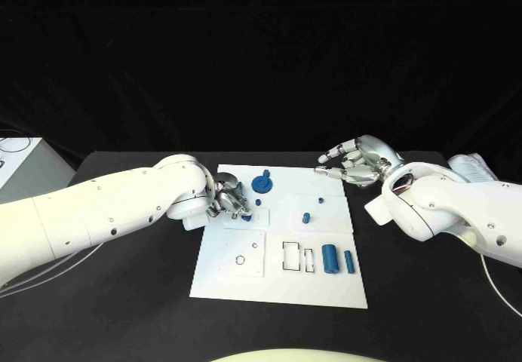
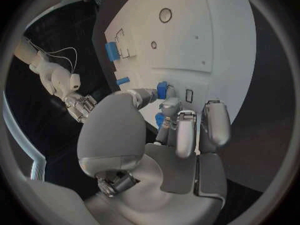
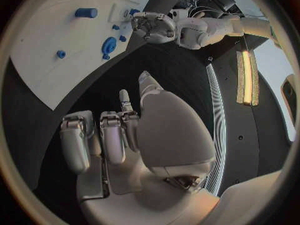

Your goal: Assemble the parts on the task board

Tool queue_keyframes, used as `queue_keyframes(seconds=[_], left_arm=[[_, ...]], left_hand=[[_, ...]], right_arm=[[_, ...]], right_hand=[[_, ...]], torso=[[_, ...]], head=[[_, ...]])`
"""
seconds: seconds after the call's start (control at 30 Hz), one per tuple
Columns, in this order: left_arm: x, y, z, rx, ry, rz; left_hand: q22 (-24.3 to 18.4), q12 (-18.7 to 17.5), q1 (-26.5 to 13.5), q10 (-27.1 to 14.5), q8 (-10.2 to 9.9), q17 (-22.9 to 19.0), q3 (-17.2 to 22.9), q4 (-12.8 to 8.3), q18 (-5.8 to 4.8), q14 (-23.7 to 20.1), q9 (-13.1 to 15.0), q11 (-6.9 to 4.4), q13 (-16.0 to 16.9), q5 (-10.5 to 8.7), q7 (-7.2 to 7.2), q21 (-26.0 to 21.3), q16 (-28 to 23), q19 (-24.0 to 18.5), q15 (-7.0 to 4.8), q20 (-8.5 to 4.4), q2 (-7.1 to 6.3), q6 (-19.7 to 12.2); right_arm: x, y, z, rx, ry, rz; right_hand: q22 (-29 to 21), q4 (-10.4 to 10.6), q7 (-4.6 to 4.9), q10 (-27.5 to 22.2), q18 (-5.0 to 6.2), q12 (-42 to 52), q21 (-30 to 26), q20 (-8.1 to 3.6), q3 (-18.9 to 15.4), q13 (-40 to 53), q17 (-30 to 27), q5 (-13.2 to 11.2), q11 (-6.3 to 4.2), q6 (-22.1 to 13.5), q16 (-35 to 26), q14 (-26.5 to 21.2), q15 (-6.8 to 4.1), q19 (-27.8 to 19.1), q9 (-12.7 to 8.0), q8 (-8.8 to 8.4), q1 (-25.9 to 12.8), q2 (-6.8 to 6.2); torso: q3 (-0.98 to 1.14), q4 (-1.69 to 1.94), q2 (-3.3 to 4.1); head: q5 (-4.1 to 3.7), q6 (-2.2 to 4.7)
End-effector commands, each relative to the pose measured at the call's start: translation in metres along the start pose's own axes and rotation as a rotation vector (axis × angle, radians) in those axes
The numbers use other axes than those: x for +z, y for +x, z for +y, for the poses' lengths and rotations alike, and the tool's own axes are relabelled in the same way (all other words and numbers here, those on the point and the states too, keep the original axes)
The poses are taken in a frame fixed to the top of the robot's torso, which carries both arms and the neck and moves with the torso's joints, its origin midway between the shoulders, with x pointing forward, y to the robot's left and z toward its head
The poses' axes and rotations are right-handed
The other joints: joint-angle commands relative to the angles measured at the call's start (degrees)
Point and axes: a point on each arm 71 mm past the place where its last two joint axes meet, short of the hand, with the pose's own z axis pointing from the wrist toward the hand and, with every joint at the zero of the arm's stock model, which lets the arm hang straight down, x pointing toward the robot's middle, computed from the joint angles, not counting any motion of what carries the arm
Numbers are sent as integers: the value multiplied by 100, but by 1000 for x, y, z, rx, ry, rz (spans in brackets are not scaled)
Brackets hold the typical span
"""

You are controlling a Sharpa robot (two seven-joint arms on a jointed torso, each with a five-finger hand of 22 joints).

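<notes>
- Task board (image 1: 245, 279), white, mid-table: assembly judged early; most parts loose.
- Left hand (image 1: 228, 197) at the board's left edge, fingers clamped on a small blue part (image 2: 162, 89) held over the board.
- Right hand (image 1: 350, 164) off the board's far right corner, fingers curled, holding nothing.
- Gear (image 1: 261, 184), cylinder (image 1: 329, 258), slim peg (image 1: 349, 261): unplaced, unobstructed.
- Grey box (image 1: 24, 170): table's left, well apart.

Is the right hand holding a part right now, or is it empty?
Empty. The right hand hovers beside the task board's far right corner, fingers apart with nothing between them; its wrist view shows a bare palm.
</notes>
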Motion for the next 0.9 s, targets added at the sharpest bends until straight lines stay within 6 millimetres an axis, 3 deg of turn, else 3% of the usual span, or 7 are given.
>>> queue_keyframes(seconds=[0.03,0.23,0.8,0.9], left_arm=[[-1,-4,-3,-45,20,-56],[-2,-6,-6,-29,28,-104],[-1,1,-16,112,30,-132],[0,2,-16,119,25,-129]], left_hand=[[55,51,-106,111,-9,1430,1022,-1032,-118,565,557,-34,88,177,-96,35,43,66,-67,-16,-25,176],[172,101,-182,230,-26,1510,1058,-1110,-142,596,573,-65,200,392,-126,80,86,162,-100,-47,-91,267],[243,120,-183,286,-40,1510,1097,-1178,-156,596,578,-83,253,472,-142,107,86,219,-119,-66,-136,323],[269,125,-203,314,-52,1510,1122,-1199,-162,596,580,-89,277,562,-149,118,86,241,-127,-76,-155,357]], right_arm=[[0,2,1,-4,-11,16],[0,2,0,-3,-10,16],[0,2,0,-3,-9,15],[0,2,0,-3,-9,15]], right_hand=[[1472,20,-3,88,-24,-31,-19,-46,-11,1004,1330,21,-22,-27,-21,538,-46,560,5,24,-48,0],[1469,23,-3,85,-22,-34,-24,-47,-14,1001,1325,20,-21,-32,-24,536,-46,558,4,24,-57,1],[1468,27,-2,89,-22,-30,-25,-47,-19,1005,1325,19,-21,-39,-24,537,-46,558,3,23,-72,1],[1468,27,-2,89,-22,-30,-25,-47,-19,1005,1325,19,-21,-39,-24,537,-46,558,3,23,-72,1]], torso=[[5,-11,8],[2,-2,14],[-2,7,7],[-5,5,6]], head=[[10,2],[7,-3],[22,-92],[31,-101]])
